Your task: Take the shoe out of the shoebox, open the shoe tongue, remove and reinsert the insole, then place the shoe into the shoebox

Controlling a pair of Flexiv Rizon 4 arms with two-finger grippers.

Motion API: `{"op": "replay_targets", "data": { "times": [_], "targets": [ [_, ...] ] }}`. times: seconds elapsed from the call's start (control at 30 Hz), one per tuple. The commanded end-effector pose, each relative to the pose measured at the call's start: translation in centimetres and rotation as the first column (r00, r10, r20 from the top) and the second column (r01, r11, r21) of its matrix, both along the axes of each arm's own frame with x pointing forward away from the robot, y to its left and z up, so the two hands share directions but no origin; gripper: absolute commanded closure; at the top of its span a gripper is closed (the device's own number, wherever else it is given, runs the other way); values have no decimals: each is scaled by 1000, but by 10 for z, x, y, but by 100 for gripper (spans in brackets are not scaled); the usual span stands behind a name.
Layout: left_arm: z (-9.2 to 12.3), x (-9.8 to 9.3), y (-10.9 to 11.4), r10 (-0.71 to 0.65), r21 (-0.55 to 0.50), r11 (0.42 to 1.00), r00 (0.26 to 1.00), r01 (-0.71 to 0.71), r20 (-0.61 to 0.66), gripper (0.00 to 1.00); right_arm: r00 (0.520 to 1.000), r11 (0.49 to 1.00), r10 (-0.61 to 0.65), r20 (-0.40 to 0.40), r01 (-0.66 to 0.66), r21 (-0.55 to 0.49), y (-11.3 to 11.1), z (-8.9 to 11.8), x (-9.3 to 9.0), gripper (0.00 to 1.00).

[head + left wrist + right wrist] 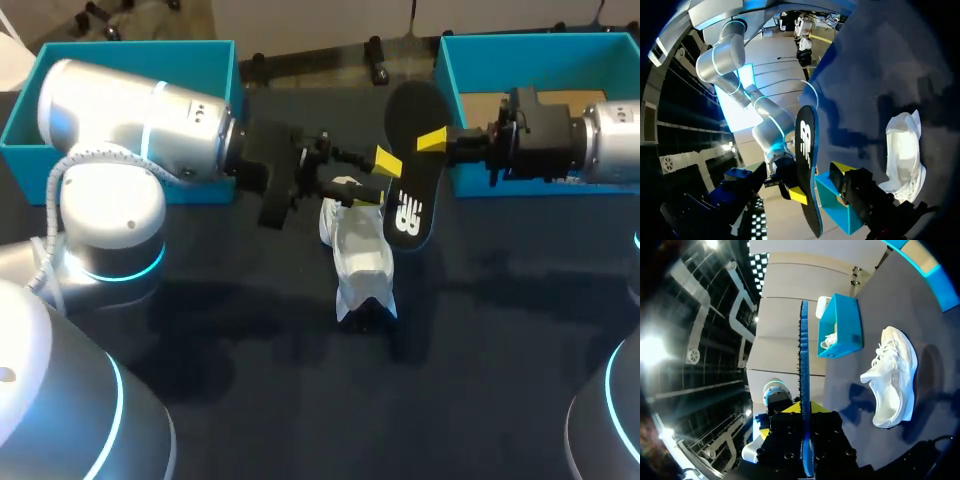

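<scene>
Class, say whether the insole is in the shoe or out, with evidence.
Out. The right hand holds the insole in the air, apart from the white shoe lying on the table.

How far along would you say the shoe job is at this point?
Done: the white shoe is out on the table and its insole is removed. In hand: the right gripper holds the insole near the shoe. Left: reinserting it, then returning the shoe to a blue shoebox.

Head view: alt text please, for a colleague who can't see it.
The right gripper holds the black insole up beside a white shoe lying mid-table. The left gripper is at the shoe's far end; teal shoeboxes stand at both back corners.
</scene>
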State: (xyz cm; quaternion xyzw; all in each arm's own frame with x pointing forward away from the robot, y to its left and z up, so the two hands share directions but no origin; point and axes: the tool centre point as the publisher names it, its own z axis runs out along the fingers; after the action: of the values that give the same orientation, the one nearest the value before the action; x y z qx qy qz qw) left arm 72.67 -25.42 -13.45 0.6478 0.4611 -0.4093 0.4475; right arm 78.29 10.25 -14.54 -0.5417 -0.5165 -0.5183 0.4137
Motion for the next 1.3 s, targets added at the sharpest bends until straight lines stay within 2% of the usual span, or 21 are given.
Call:
{"op": "replay_targets", "data": {
  "times": [0.03, 0.3, 0.4, 0.6, 0.97, 1.3],
  "targets": [
    [8, 1, 12, 3, 103, 995, 1000, -2, -8, 0, 1000, 1000, 13, -10, -13, 0, 2, -7, 5, 100],
    [8, 10, 23, 27, 320, 948, 998, -10, -50, 0, 1000, 1000, 16, -23, -16, -3, 2, -15, 6, 100],
    [7, 13, 29, 21, 430, 903, 998, 9, -66, 0, 1000, 1000, 16, -25, -16, -2, 2, -18, 6, 100],
    [13, 22, 33, 4, 574, 818, 998, 37, -70, 0, 999, 1000, 22, -34, -22, -2, 4, -24, 6, 100],
    [29, 34, 28, 41, 686, 727, 996, 26, -81, 0, 999, 1000, 20, -31, -20, -2, 6, -30, 6, 100],
    [31, 33, 27, 51, 688, 725, 995, 23, -87, 0, 999, 1000, 22, -24, -22, 4, 8, -35, 10, 100]
  ]
}}
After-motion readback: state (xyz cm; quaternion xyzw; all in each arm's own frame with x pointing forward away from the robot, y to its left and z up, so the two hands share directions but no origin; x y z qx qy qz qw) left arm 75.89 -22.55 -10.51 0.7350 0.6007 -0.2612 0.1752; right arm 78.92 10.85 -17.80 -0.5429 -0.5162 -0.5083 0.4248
